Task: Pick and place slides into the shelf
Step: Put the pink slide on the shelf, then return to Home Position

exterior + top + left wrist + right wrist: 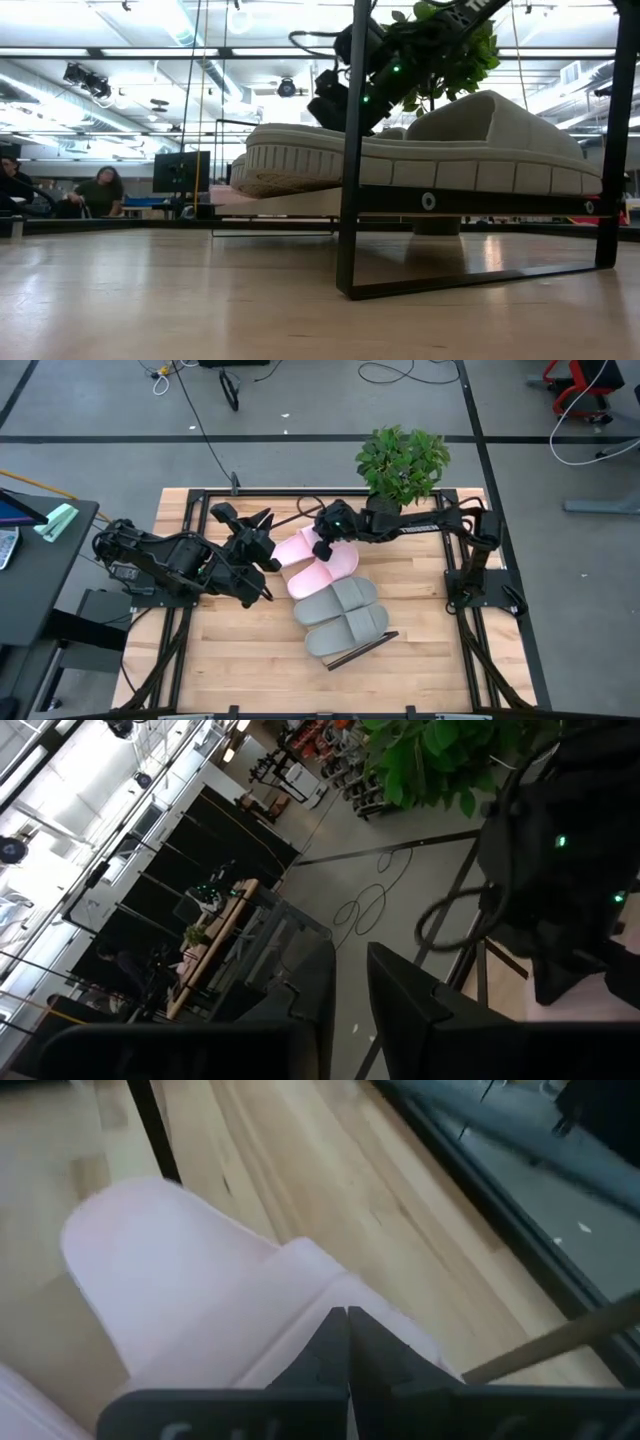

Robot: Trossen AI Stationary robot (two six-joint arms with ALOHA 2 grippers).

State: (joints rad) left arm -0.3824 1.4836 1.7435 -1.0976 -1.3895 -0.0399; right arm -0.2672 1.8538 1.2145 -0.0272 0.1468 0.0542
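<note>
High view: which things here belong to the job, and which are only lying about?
Job:
- two pink slides
- two grey slides
- shelf
- right gripper, over a pink slide

Lying about:
- potted plant
- floor cables

You see matt, soft foam slides [330,590], ribbed along the sole edge, on a pale wood shelf [290,203] with black metal frames [352,180], over a smooth, grained wood table [250,650].
</note>
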